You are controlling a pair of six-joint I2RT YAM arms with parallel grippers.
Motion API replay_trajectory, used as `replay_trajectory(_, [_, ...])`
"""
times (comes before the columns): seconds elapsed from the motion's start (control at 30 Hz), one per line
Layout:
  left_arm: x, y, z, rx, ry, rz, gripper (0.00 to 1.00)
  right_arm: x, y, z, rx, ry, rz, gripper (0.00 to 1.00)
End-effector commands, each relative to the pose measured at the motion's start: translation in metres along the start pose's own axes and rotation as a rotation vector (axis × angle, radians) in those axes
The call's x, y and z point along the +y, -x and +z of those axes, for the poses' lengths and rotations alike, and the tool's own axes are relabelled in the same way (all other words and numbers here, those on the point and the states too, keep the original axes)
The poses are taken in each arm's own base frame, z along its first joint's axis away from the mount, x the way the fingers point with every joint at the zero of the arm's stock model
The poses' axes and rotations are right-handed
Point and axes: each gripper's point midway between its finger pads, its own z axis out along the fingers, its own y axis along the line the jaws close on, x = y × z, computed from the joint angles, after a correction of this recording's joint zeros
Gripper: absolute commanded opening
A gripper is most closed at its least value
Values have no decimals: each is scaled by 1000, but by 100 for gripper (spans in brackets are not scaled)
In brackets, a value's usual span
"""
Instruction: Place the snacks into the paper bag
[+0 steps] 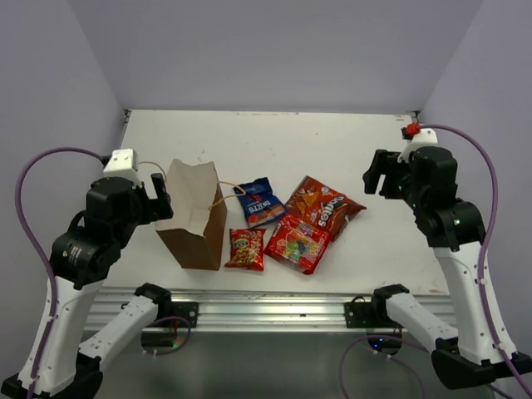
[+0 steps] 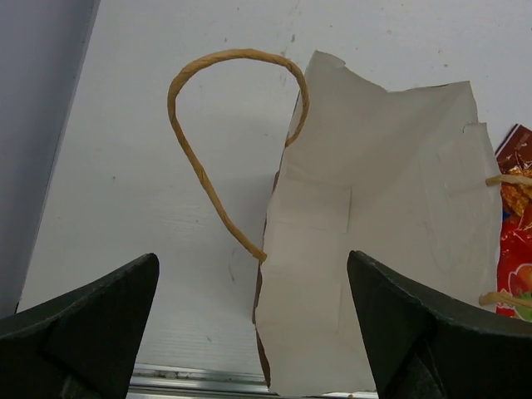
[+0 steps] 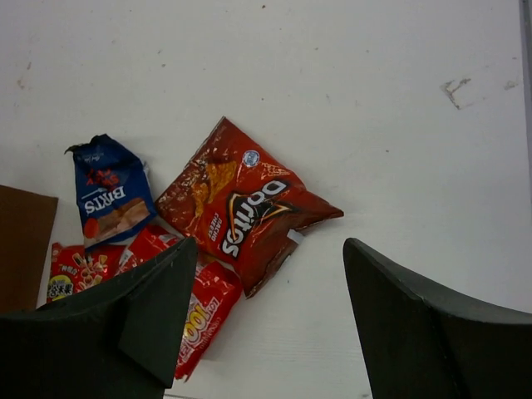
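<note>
Along the near edge of the white worktop (image 1: 349,141) runs a ribbed aluminium rail (image 1: 266,301). Just behind it, left of centre, the paper bag (image 1: 193,226) stands upright. It is matte brown kraft, creased and rectangular, with its mouth open upward and a paler inside. Its thin, twisted left handle (image 2: 235,54) loops out over bare worktop, and the right handle (image 1: 226,193) arcs toward the snacks. The left hand (image 2: 251,264) hangs at the bag's left rim, released, its dark wedge-shaped fingers spread wide and holding nothing. I cannot tell whether it touches the paper.

All four snacks lie flat on the worktop to the right of the bag, outside it. Nearest are the small red-yellow packet (image 1: 245,248), just beside the bag's base, and the glossy red candy packet (image 1: 298,243) with its multicoloured print. Behind them lie the small blue bag (image 1: 260,202), crinkled at its top edge, and the large red-orange Doritos bag (image 3: 241,204), shiny and slightly puffed. The packets crowd together, with neighbouring edges touching or overlapping.

The right hand (image 3: 270,245) hovers well to the right of this cluster, released and empty, with its fingers apart. Open worktop stretches from the Doritos bag to the right edge. It also covers the whole far half, up to the pale walls (image 1: 274,50).
</note>
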Motion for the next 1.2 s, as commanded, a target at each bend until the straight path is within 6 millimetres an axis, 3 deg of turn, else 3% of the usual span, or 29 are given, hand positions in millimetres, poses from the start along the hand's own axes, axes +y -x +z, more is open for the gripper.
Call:
replay_trajectory(0.0, [-4,-6,8,-11,-13,-16,100,0,-12,0,34,11,-11,76])
replay_trajectory(0.1, [-8,-16,18,-9,-33,-8,95,-2,-24,1,35,8,8,76])
replay_trajectory(0.17, [-8,-18,22,-15,-37,-9,83,-3,-29,3,33,8,17,74])
replay_trajectory(0.23, [-12,-19,26,-27,-54,-7,72,-2,-43,8,66,19,16,67])
replay_trajectory(0.33, [-18,-16,32,-48,-81,3,62,3,-68,18,117,62,20,66])
replay_trajectory(0.37, [-19,-16,34,-50,-83,5,49,3,-74,21,126,58,36,66])
replay_trajectory(0.43, [-21,-16,38,-48,-83,15,34,10,-94,31,158,105,58,66])
replay_trajectory(0.47, [-21,-17,40,-42,-82,17,21,11,-111,38,192,113,85,67])
replay_trajectory(0.57, [-21,-22,44,-29,-82,31,8,11,-125,54,215,106,122,77])
replay_trajectory(0.93, [-20,-34,43,-3,-92,44,0,20,-153,125,328,103,133,78])
replay_trajectory(1.17, [-17,-29,36,-17,-85,34,0,20,-202,141,435,53,113,76])
